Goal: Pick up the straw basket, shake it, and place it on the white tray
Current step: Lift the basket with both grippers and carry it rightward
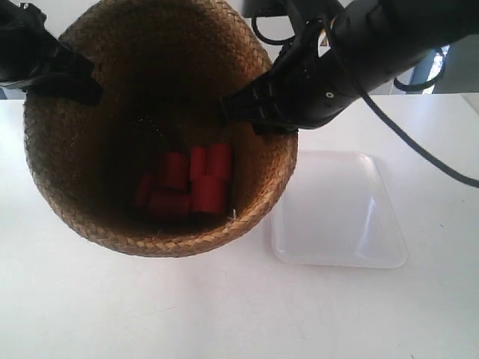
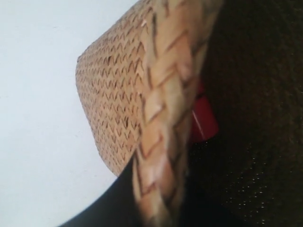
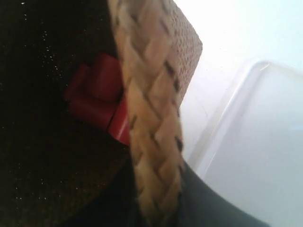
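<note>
**Basket clamped at two opposite points of its rim, tray alongside**

The left pincer (image 2: pixel 158 210) is closed on the braided rim (image 2: pixel 163 109) of the straw basket (image 2: pixel 109 104), with the plait caught between its dark fingers. The right pincer (image 3: pixel 158 208) is closed in the same way on the opposite side of the rim. It can be matched to the arm at the exterior view's right (the tray is seen just beside its grip in the right wrist view).

The basket is judged to be held up off the tabletop (image 1: pixel 224 314) and tipped, so that its dark inside is turned toward the exterior camera. It is placed beside the white tray (image 1: pixel 337 209), not on it. A cluster of red cylinders (image 1: pixel 191 183) is gathered low inside.

The basket is expected to be light for its bulk, with some give in the woven wall. The rim is judged the thickest and stiffest part, and its coarse plaits should offer good purchase, so the two opposite holds are well chosen. The loose cylinders can be expected to roll when the basket is shaken, so shifting weight should be allowed for.

The weave is matt, golden-brown and herringbone-patterned on a tapered round form. The tray is smooth, glossy, shallow and rectangular with rounded corners, so a sliding landing should be guarded against
</note>
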`<state>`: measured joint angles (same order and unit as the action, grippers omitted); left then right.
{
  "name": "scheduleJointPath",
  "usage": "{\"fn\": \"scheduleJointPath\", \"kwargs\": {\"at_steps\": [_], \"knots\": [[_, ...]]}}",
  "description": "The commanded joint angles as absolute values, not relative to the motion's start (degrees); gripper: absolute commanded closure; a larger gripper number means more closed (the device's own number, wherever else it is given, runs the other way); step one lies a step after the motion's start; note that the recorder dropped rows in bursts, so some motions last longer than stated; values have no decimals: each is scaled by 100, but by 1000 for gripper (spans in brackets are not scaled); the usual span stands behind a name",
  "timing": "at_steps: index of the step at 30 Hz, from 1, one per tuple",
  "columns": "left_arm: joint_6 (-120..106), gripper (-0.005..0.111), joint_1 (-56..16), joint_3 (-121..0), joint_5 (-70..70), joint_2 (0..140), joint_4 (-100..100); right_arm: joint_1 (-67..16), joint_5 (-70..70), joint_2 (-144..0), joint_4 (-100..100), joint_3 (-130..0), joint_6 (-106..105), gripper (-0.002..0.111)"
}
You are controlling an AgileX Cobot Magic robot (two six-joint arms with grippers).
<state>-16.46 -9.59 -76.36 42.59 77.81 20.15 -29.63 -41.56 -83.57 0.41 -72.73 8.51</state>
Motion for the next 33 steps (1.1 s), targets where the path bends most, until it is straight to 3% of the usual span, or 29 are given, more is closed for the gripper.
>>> {"fn": "scheduleJointPath", "kwargs": {"at_steps": [1,27,33], "knots": [[-613,107,-1299,-7616,4069,7515,1116,-3023,-3860,-8183,-166,-6896,926,108],[-39,107,-1336,-7137,3823,7464,569,-3023,-3817,-8183,-652,-6854,1317,108],[-171,107,-1544,-7150,3695,6764,820,-3101,-4056,-7419,-603,-6873,1249,108]]}}
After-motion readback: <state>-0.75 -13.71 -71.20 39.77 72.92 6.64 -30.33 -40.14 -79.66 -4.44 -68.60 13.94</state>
